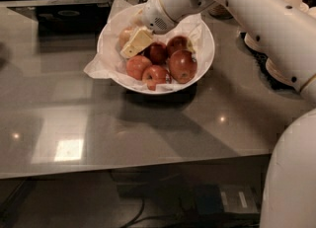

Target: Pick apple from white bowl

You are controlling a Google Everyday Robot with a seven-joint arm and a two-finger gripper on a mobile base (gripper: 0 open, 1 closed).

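Reach angled into white bowl [210, 57]: gripper [134, 43] low over apple [124, 35], pale one we want; whether clamped, we cannot tell. Red apples [157, 53] crowd it, hence slanted entry, we judge.

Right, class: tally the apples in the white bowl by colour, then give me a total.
Red apples: 5
Pale yellowish apple: 1, with the tool right against it
Total: 6, all inside the white bowl
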